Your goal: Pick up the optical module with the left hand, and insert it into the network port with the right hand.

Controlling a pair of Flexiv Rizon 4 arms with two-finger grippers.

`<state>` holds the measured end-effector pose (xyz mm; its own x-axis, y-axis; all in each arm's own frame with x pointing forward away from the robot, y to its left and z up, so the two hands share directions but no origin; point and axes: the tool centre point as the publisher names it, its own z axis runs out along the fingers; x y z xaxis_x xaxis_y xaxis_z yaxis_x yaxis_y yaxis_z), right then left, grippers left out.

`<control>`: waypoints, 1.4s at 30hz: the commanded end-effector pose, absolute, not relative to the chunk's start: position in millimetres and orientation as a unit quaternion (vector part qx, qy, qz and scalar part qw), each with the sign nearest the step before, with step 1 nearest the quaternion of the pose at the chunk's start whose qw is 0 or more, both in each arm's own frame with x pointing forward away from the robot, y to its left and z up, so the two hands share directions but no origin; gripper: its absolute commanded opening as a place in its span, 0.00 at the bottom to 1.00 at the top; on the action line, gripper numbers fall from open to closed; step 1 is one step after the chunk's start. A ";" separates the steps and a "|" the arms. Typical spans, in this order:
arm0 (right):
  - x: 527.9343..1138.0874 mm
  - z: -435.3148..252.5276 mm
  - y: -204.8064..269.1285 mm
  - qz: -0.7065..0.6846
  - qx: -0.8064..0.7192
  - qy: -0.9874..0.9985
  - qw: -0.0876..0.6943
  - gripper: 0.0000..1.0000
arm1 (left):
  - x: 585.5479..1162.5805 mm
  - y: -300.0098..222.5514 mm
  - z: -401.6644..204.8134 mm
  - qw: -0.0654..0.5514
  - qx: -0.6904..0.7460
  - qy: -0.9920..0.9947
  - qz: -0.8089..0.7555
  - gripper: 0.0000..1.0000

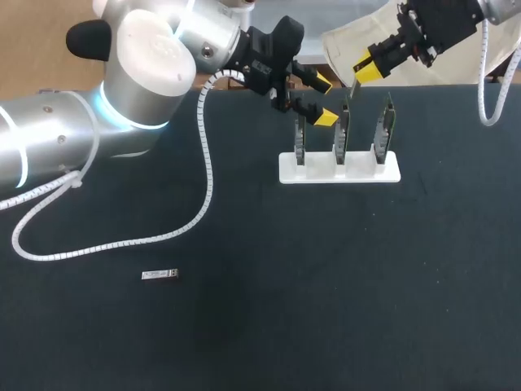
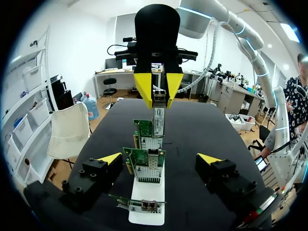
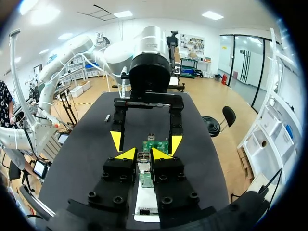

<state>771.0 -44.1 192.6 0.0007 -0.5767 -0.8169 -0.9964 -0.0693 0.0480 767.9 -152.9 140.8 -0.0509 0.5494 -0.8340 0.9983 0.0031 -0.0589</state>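
Two claws: R claw (image 2: 159,95) pinching optical module (image 2: 159,120) above network cards (image 1: 342,137); L claw (image 1: 324,99) spread wide, holding nothing.

Table (image 1: 326,285): black, matt, looks like fine cloth or a mat. Card stand (image 1: 339,169): smooth white plastic with a slight sheen. Cards (image 2: 144,165): green lacquered board with bare metal port cages. Optical module (image 2: 158,120) in my right gripper (image 1: 364,72): silver metal, dull shine. My left gripper (image 1: 324,99): matt black bodies, smooth yellow plastic tips. Left arm (image 1: 146,57) shell: glossy white and silver. Cable wrap (image 1: 203,175): white plastic spiral.
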 end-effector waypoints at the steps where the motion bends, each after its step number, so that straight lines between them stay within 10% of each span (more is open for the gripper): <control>1: 773.1 191.1 -42.0 0.348 -0.644 0.614 0.296 0.00 | 770.1 -154.1 141.1 0.315 0.612 0.633 -0.353 1.00; 42: 775.6 173.1 -28.5 0.308 -0.659 0.624 0.287 0.00 | 770.1 -154.1 141.1 0.315 0.612 0.633 -0.353 1.00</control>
<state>779.2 -27.9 172.0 0.0326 -0.6443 -0.7641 -0.9980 -0.0618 0.0096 768.6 -153.3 140.6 -0.0503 0.5496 -0.8339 0.9983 0.0019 -0.0589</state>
